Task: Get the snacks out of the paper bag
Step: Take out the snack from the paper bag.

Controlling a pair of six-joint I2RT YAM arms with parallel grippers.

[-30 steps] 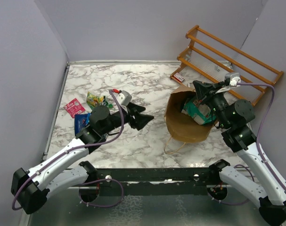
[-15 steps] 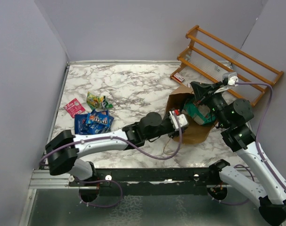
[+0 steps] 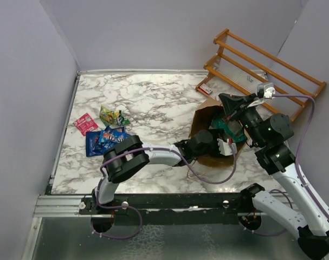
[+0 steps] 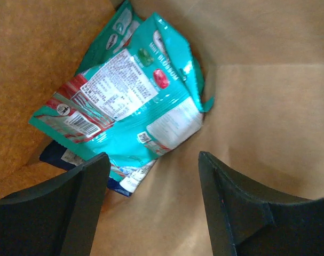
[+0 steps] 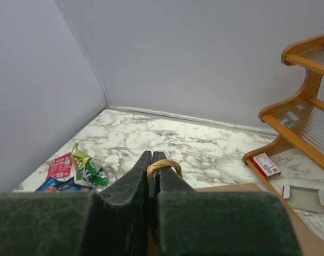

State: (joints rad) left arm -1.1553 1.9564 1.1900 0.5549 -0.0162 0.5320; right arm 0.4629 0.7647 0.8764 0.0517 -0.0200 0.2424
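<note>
The brown paper bag [image 3: 203, 120] lies on its side at the right of the table, mouth toward me. My left arm [image 3: 199, 146] reaches into it. Inside, my left gripper [image 4: 153, 176] is open just short of a teal packet [image 4: 132, 101], nothing between its fingers. A dark blue packet [image 4: 60, 156] peeks out from under the teal one. My right gripper [image 5: 151, 156] is shut on the bag's twisted-paper handle [image 5: 164, 166], holding it up. On the table's left lie a red-pink packet [image 3: 85, 123], a green one [image 3: 111, 116] and blue ones [image 3: 105, 138].
A wooden slatted rack [image 3: 272, 67] stands at the back right, beyond the bag. A small red and white box [image 5: 267, 164] and a flat white carton [image 5: 305, 198] lie by its foot. Grey walls close the table at left and back.
My left gripper moved from the middle of the table a little to the right and pushed into the bag's mouth. The right gripper kept its hold on the handle.
</note>
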